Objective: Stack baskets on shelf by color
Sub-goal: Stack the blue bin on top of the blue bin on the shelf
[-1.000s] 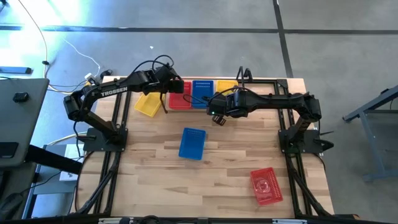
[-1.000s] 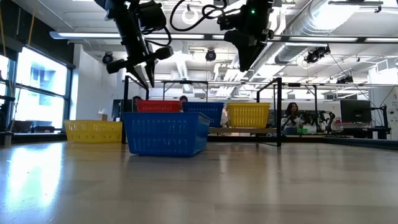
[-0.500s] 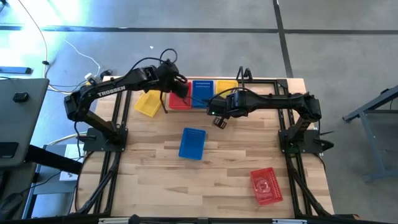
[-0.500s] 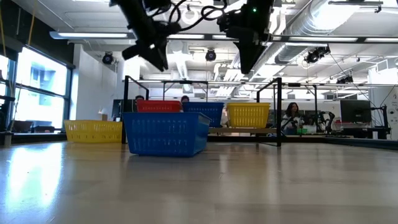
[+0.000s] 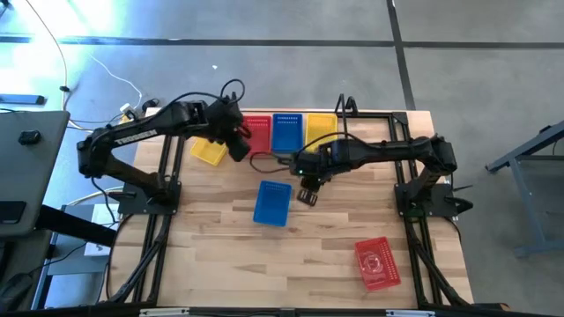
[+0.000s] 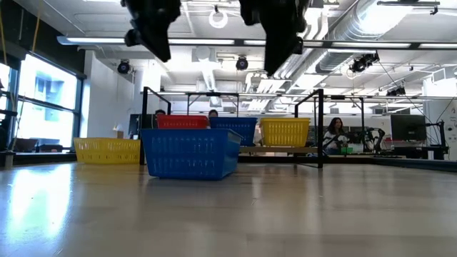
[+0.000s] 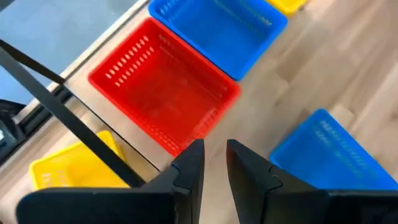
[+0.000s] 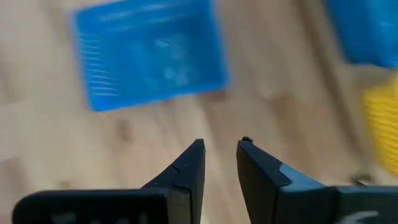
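Note:
On the shelf (image 6: 275, 149) at the table's far edge, a red basket (image 5: 256, 134), a blue basket (image 5: 287, 132) and a yellow basket (image 5: 321, 129) stand side by side on their bottoms. Another yellow basket (image 5: 208, 150) sits on the table left of the shelf. A second blue basket (image 5: 272, 202) rests mid-table, and a second red basket (image 5: 377, 262) sits near the right near corner. My left gripper (image 5: 238, 151) hovers open and empty just in front of the red shelf basket (image 7: 165, 87). My right gripper (image 5: 306, 195) hangs open and empty beside the mid-table blue basket (image 8: 149, 50).
Black wire posts (image 7: 62, 118) stand at the shelf's ends. Both arm bases sit at the table's left and right edges. Bare wood lies across the near half of the table between the blue and red baskets. People and desks show in the room beyond.
My left gripper has drawn back from above the red shelf basket toward the table's left and near side, rising in the low view. My right gripper has moved from in front of the shelf toward the near edge, closer to the mid-table blue basket. No basket has moved.

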Controlling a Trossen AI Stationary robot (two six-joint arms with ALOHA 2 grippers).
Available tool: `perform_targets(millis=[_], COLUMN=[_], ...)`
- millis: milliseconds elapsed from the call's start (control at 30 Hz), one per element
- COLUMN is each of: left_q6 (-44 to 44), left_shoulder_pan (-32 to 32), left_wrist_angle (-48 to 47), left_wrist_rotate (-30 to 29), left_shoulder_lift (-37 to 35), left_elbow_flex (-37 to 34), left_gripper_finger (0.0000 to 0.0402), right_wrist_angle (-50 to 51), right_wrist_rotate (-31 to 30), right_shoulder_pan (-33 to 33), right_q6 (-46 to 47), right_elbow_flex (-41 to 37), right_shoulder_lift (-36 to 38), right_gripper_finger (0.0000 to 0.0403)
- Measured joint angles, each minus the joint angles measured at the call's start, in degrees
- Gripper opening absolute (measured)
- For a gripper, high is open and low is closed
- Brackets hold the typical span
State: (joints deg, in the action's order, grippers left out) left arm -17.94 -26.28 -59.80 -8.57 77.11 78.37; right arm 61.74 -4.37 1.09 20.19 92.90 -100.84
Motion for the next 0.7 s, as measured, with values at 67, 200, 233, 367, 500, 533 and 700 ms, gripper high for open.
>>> perform_targets(millis=[67, 200, 233, 367, 500, 533, 700], left_q6=[-0.46, -0.75, -0.78, -0.91, -0.91, -0.91, -2.2], left_shoulder_pan=[1.02, 3.88, 4.67, 8.22, 11.31, 11.98, 15.46], left_wrist_angle=[-1.3, -4.29, -4.94, -7.67, -10.58, -11.12, -12.73], left_wrist_rotate=[0.44, 0.41, 0.39, 0.28, -0.01, -0.03, -0.13], left_shoulder_lift=[-1.46, -3.68, -4.15, -5.65, -6.97, -7.38, -9.7], left_elbow_flex=[-0.71, -0.83, -0.83, -0.81, -0.81, -0.81, -0.83], left_gripper_finger=[0.006, 0.006, 0.006, 0.006, 0.006, 0.006, 0.006], right_wrist_angle=[-2.95, -8.22, -9.4, -13.87, -18.71, -19.84, -25.1], right_wrist_rotate=[3.35, 7.21, 7.41, 7.41, 7.31, 6.99, 6.08], right_shoulder_pan=[1.26, 4.01, 4.79, 7.54, 9.73, 10.12, 11.56], right_q6=[-0.17, -0.98, -1.15, -1.08, 0.7, 1.52, 1.18], right_elbow_flex=[0.0, 0.0, 0.0, 0.0, 0.0, 0.0, -0.04], right_shoulder_lift=[0.0, 0.0, 0.0, 0.0, -0.01, -0.23, -1.92], right_gripper_finger=[0.008, 0.008, 0.008, 0.008, 0.0098, 0.0106, 0.0147])
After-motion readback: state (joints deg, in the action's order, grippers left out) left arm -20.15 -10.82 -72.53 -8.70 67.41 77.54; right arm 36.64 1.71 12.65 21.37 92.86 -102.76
